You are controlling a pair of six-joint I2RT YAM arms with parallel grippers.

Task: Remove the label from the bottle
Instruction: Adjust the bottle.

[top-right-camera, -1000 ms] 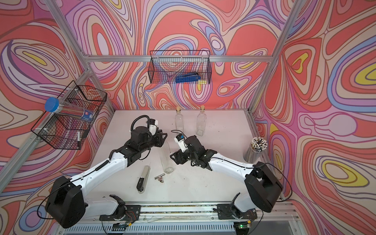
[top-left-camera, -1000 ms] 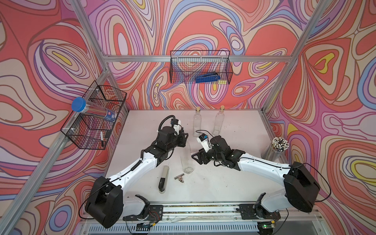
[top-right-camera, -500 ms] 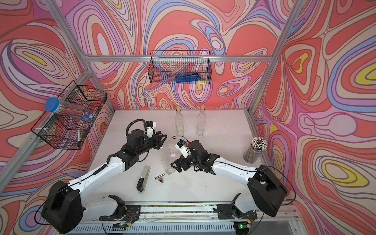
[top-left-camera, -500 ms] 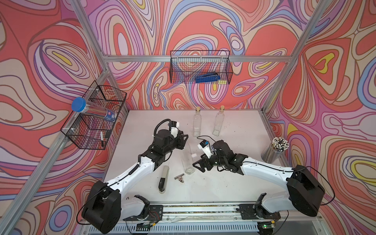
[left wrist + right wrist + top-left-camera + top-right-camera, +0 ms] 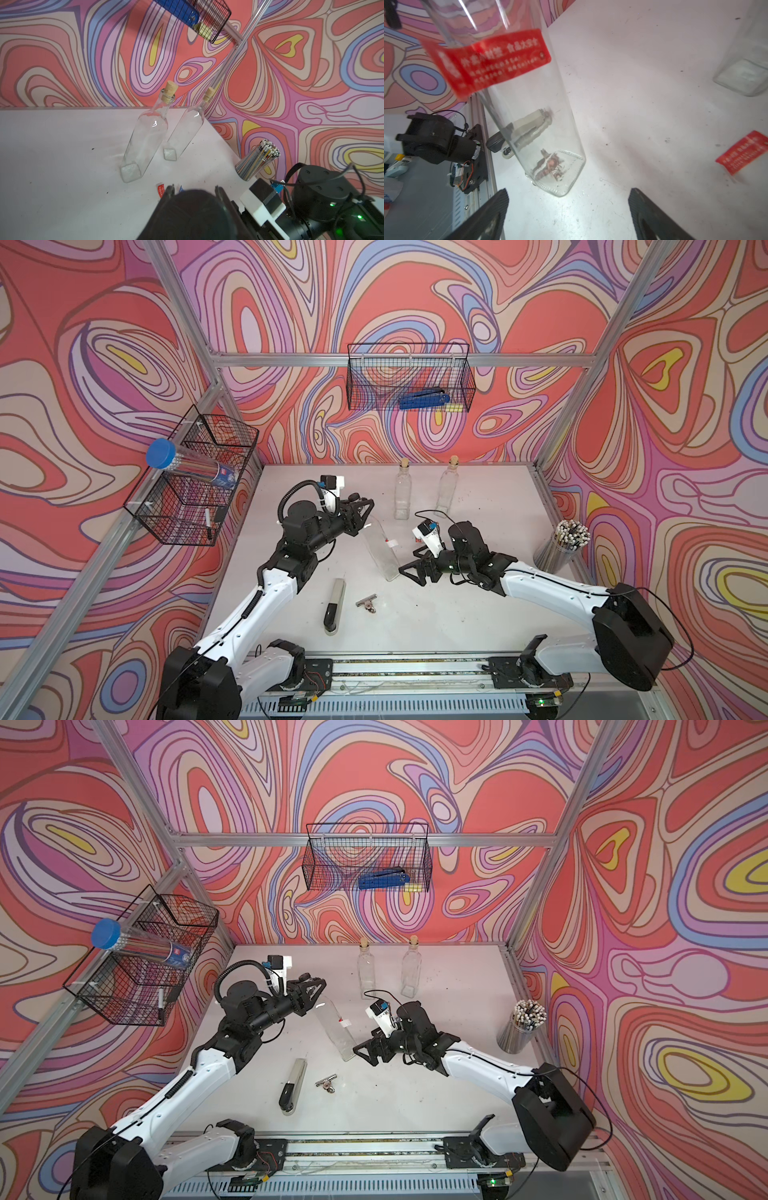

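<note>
Bottle [image 5: 380, 549] leans tilted, clear and empty, red label [image 5: 488, 62] clinging on.

Note for you: this is a robot lab cell. Evidence: two arms [image 5: 552, 589] mounted on a rail [image 5: 415, 662], aluminium frame [image 5: 291, 360], swirl-printed walls [image 5: 415, 290], white table [image 5: 490, 614], wire baskets [image 5: 361, 381] on the frame, exposed wiring at the bases.
</note>
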